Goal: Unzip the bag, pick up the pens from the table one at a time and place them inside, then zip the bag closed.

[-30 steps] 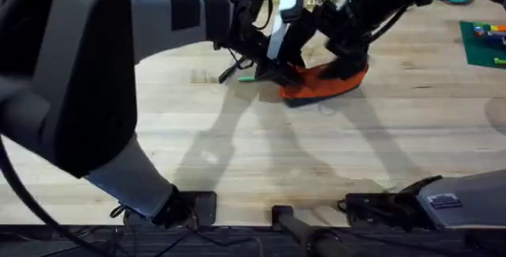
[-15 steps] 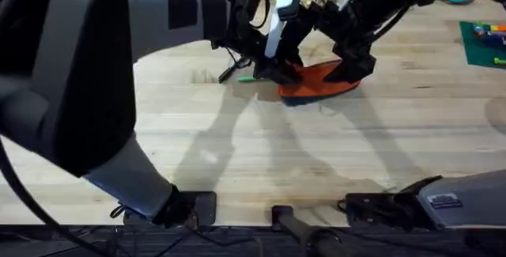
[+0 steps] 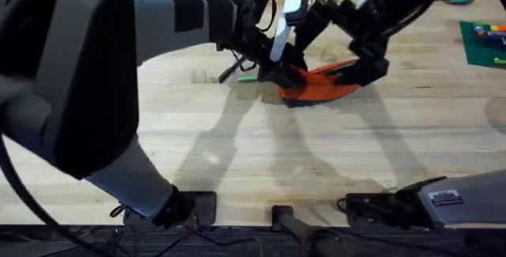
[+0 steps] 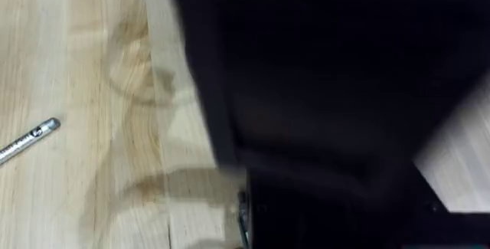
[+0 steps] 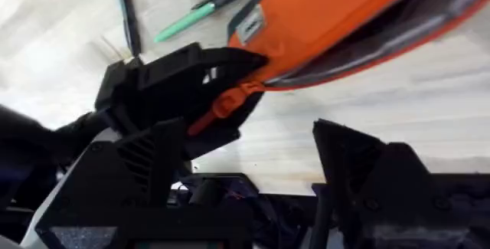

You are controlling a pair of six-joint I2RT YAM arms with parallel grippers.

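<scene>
Now, bag (image 3: 324,83) between both hands — left hand (image 3: 277,69) pinching its end

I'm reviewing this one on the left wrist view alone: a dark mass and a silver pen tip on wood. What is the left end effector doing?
Observer: The left end effector appears to pinch one end of the orange pouch, beside an orange tab.
Operator: Is the pouch unzipped?
Observer: A dark gap runs along its side in the right wrist view, so it looks at least partly open.
Operator: And the right arm?
Observer: The right end effector is open with nothing between its fingers, near the pouch's other end.
Operator: Any other pen outside?
Observer: A green pen lies on the table beside the pouch.
</scene>
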